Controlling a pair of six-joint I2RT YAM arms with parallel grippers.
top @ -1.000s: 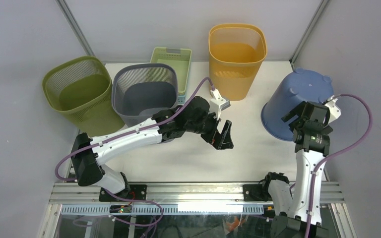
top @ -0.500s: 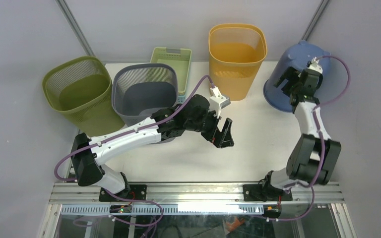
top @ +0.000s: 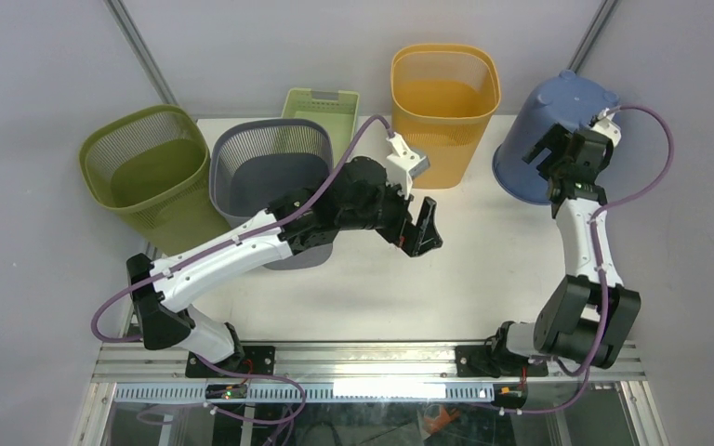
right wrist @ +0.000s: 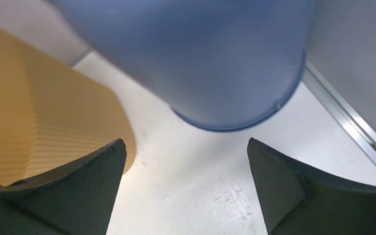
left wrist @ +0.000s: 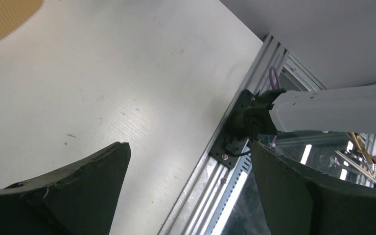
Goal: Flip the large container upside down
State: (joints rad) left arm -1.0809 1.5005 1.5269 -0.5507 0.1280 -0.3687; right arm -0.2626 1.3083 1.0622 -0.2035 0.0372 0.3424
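Observation:
The large container, a blue bucket [top: 541, 125], stands bottom-up at the back right of the table, its rim [right wrist: 235, 125] down on the white surface. My right gripper [top: 550, 149] hovers just in front of it, open, with nothing between the fingers; in the right wrist view the gripper [right wrist: 184, 142] is a short way from the rim and not touching it. My left gripper [top: 425, 232] hangs open over the middle of the table, and in the left wrist view the gripper [left wrist: 190, 144] holds nothing.
An orange basket [top: 444, 102] stands just left of the bucket, its side [right wrist: 39, 122] close to my right fingers. A grey mesh basket [top: 270, 172], an olive one [top: 149, 172] and a light green tray [top: 325, 107] sit at the back left. A metal rail [left wrist: 215, 186] edges the table.
The right arm has reached from the near right to the back, and the blue bucket now stands farther back and more upright on its rim. The left gripper rose slightly.

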